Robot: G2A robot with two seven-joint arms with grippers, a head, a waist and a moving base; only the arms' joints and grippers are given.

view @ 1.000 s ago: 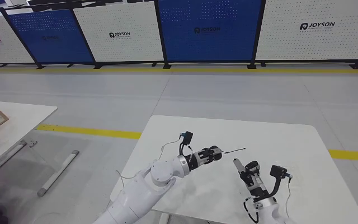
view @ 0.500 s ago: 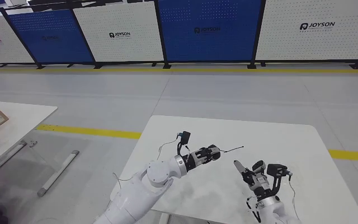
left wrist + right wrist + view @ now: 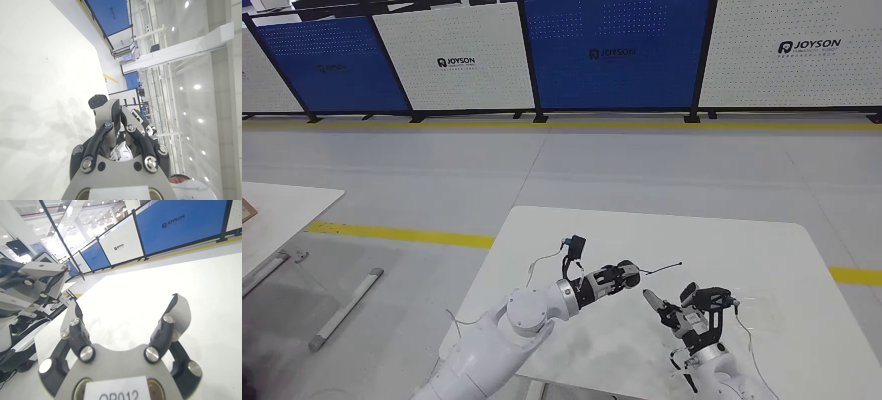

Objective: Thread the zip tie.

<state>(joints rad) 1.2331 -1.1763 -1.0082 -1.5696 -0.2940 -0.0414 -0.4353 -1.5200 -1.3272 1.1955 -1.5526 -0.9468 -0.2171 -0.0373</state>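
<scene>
Your left jaws clamp tight on zip tie (image 3: 660,267), strap sticking out sideways over surface (image 3: 762,250). Your right jaws gape wide, holding nothing, well above surface, near strap's free tip.

The zip tie (image 3: 660,268) is too thin to tell head from tip. Its held end hides between the left tool's (image 3: 632,270) pinched fingers.

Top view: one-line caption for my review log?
Left hand grips the zip tie over the table; right hand, open, is nearby.
</scene>
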